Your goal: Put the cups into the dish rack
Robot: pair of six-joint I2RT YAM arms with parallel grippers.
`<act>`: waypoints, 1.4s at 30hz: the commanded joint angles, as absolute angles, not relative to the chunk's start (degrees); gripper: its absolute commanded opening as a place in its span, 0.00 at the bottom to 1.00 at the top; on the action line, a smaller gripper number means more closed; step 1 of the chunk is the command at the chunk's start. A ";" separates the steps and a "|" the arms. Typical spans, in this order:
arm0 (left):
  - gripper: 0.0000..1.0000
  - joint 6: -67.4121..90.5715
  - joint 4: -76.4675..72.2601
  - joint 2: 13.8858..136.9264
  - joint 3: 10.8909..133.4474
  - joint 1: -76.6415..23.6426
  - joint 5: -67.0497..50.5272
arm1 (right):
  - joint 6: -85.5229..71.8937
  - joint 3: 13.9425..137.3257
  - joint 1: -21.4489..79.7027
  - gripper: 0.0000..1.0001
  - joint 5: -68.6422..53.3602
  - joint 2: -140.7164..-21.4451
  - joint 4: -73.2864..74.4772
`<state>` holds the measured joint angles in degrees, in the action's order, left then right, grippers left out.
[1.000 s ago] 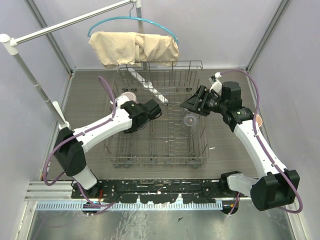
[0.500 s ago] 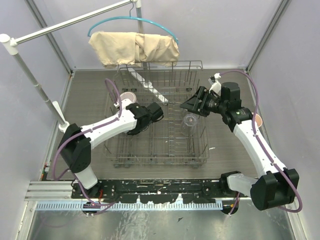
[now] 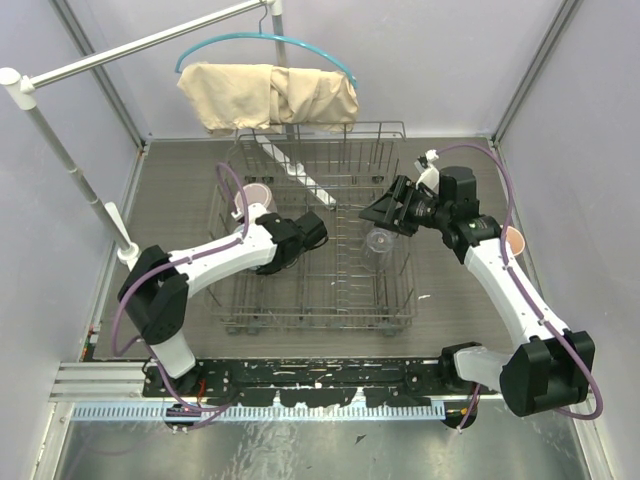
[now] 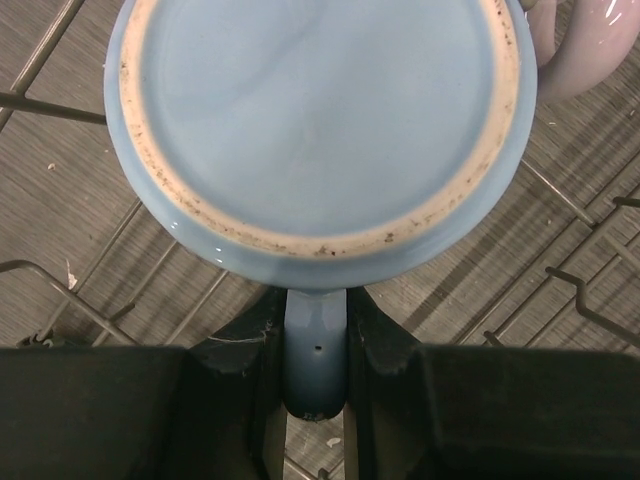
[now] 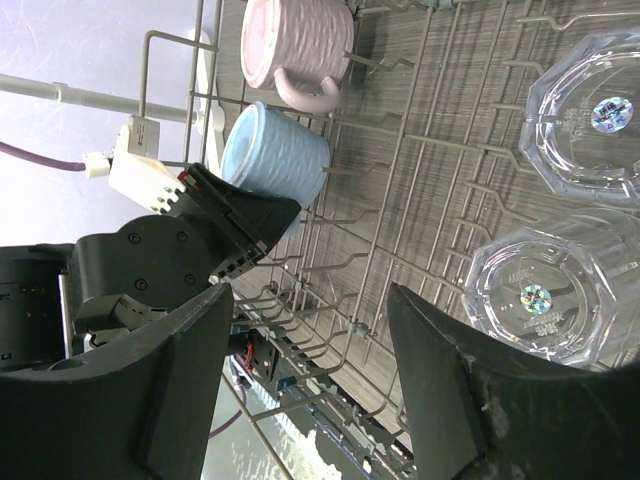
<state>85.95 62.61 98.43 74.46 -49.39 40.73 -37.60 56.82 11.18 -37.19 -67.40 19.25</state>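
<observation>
My left gripper (image 4: pixel 315 348) is clenched on the handle of the light blue mug (image 4: pixel 320 120), one finger pressed to each side of it. The mug is upside down, so its base faces my wrist camera: a smooth pale blue disc ringed by a bare cream band flecked with dark specks. From the right wrist its side shows fine horizontal ribs. It sits in the left half of the dish rack (image 3: pixel 300 318), among the tines. I cannot tell whether its rim rests on the wires.

Just beyond it, on the far left of the rack, the pink mug (image 5: pixel 295 40) stands upside down too, handle toward the blue one.

My right gripper (image 5: pixel 310 300) is released, with nothing between its fingers, and hangs over the right half of the rack. Below it two clear glass tumblers (image 5: pixel 590 110) stand inverted side by side.

The peach mug (image 3: pixel 513 240) is on the table to the right of the rack, partly behind my right arm.

Compared with a second ago, my left arm has lowered the blue mug slightly. My right arm has hardly moved.
</observation>
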 commanded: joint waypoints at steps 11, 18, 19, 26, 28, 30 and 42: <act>0.00 87.27 60.38 100.89 72.19 -48.72 46.81 | -36.91 57.24 11.26 0.69 -37.68 -67.24 16.17; 0.35 87.71 61.26 100.96 73.14 -49.73 47.32 | -36.85 57.42 10.94 0.69 -37.36 -67.20 16.61; 0.42 87.71 61.32 100.69 73.19 -49.81 47.43 | -36.83 57.41 10.96 0.69 -37.31 -67.13 16.61; 0.68 87.46 62.88 98.52 74.94 -50.56 49.32 | -36.59 57.31 10.86 0.69 -36.38 -67.13 17.09; 0.71 87.16 63.33 97.56 75.44 -50.64 49.88 | -36.48 57.37 10.76 0.69 -36.09 -67.18 17.26; 0.74 85.92 63.56 96.31 76.00 -50.72 50.44 | -36.41 57.45 10.45 0.69 -35.82 -67.32 17.44; 0.79 77.47 63.95 86.74 80.49 -52.86 53.83 | -35.66 59.81 8.94 0.69 -32.06 -67.95 20.36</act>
